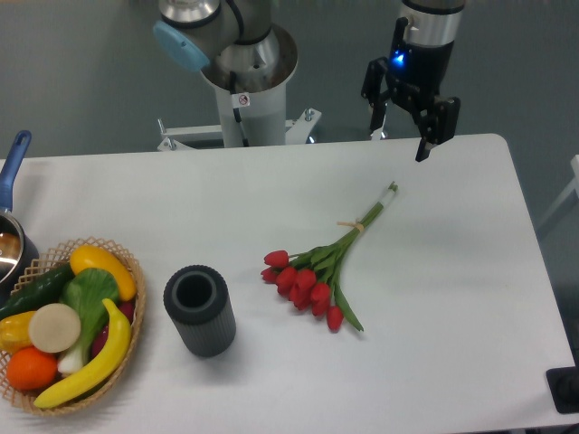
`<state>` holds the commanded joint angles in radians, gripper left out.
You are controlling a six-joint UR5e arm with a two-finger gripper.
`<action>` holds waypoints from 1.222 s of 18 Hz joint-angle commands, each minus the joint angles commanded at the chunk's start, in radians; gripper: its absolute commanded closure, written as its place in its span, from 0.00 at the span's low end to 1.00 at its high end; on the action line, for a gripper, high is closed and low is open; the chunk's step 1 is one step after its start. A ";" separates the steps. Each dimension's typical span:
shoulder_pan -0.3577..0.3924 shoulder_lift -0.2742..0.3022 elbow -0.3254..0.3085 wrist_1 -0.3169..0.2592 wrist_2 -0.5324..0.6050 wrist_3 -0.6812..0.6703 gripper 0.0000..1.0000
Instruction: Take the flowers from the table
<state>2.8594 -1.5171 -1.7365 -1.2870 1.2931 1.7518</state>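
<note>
- Spanning most of the view, white table [434, 298] with rounded corners.
- Arm base at far centre; gripper [401, 127] hangs over the far right edge, jaws spread apart, grasping nothing.
- Wicker basket [127, 258] at near left, filled with banana, orange, cucumber, other produce.
- Flowers [321, 267] lie flat near table centre, red heads pointing near-left, green stems running far-right toward the gripper, tan band round the stems; well apart from the jaws.
- Dark ribbed cylinder cup [199, 310] upright between basket and flowers.
- Blue-handled pot [13, 231] cut off at left edge.
</note>
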 joint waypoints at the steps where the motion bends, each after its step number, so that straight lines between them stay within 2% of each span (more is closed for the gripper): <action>1: 0.000 0.000 -0.003 0.003 0.000 0.002 0.00; 9: -0.005 -0.009 0.005 0.000 0.002 -0.050 0.00; 13: -0.008 -0.011 -0.009 0.026 -0.002 -0.097 0.00; 16: -0.018 -0.015 -0.009 0.029 -0.002 -0.219 0.00; 22: -0.083 -0.055 -0.015 0.031 -0.005 -0.343 0.00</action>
<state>2.7767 -1.5722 -1.7518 -1.2563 1.2885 1.4085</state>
